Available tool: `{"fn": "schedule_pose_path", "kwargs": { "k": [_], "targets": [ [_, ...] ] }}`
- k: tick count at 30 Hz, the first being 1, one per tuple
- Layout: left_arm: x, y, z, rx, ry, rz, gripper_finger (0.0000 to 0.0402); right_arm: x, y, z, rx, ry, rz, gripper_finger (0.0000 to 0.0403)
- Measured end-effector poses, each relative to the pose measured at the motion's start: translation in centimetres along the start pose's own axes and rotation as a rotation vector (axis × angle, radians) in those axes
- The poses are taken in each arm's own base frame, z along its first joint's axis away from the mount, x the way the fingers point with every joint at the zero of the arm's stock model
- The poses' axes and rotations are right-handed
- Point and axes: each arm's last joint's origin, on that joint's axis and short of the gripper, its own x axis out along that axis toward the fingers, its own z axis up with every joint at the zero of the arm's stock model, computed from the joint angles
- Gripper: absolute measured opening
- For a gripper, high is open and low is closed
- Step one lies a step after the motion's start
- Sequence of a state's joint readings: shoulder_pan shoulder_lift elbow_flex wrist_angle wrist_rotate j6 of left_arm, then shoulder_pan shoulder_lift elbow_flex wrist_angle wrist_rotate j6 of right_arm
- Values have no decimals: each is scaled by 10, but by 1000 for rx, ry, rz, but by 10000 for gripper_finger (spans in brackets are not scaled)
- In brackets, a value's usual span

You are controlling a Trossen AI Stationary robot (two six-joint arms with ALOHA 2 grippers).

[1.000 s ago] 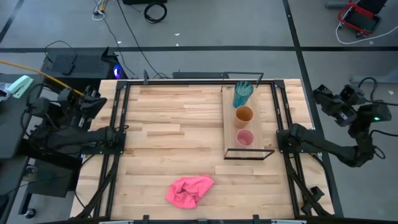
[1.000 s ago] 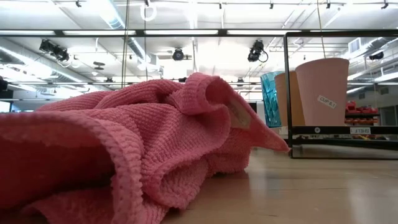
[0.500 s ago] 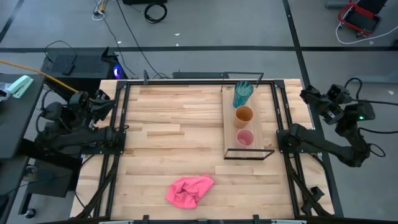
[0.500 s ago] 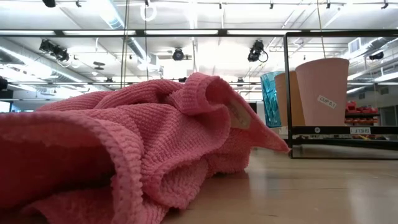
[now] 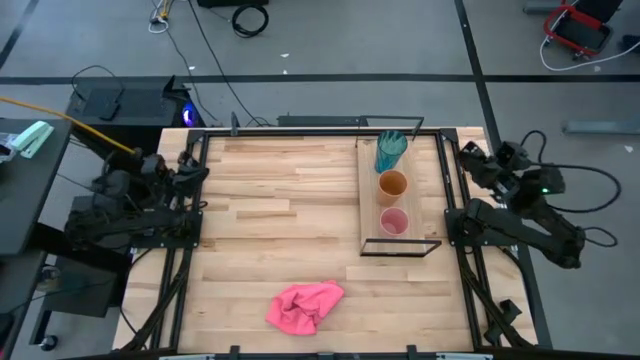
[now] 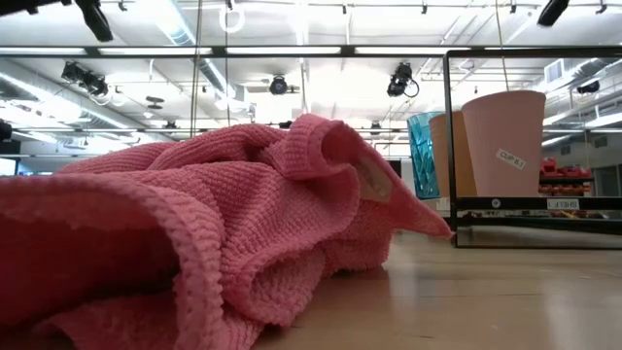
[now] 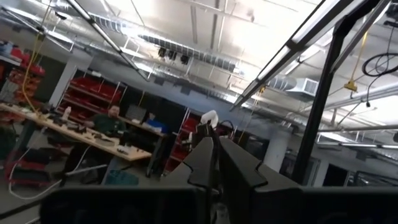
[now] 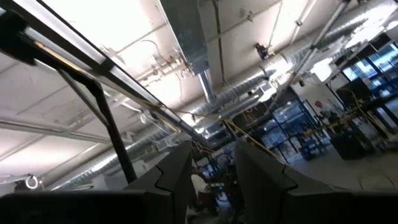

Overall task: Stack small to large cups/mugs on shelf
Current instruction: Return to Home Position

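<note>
Lined near to far along shelf (image 5: pixel 425 200): pink cup (image 5: pixel 394 221), orange cup (image 5: pixel 392 184), teal cup (image 5: pixel 390 148). Near shelf's far right side, right claw (image 5: pixel 466 155), slightly parted; at bench (image 5: pixel 270 210) left edge, left claw (image 5: pixel 195 170), closed.

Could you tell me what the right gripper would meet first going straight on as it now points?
Probably nothing near: the right gripper, open at the right edge of the table, tilts upward, and only the distant room shows between its fingers. The dark frame bar passes to one side.
</note>
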State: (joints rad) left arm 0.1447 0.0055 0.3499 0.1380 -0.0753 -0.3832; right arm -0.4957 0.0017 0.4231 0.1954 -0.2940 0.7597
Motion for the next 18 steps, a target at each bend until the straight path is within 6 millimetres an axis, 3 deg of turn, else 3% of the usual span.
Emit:
{"fn": "schedule_pose_path", "kwargs": {
  "k": [10, 18],
  "targets": [
    [1, 11, -28, -6, 49, 22, 38, -2, -33, -34, -9, -5, -35, 130],
    [1, 15, -33, 71, 51, 62, 28, -12, -68, -66, -81, -97, -248, 130]
  ]
}}
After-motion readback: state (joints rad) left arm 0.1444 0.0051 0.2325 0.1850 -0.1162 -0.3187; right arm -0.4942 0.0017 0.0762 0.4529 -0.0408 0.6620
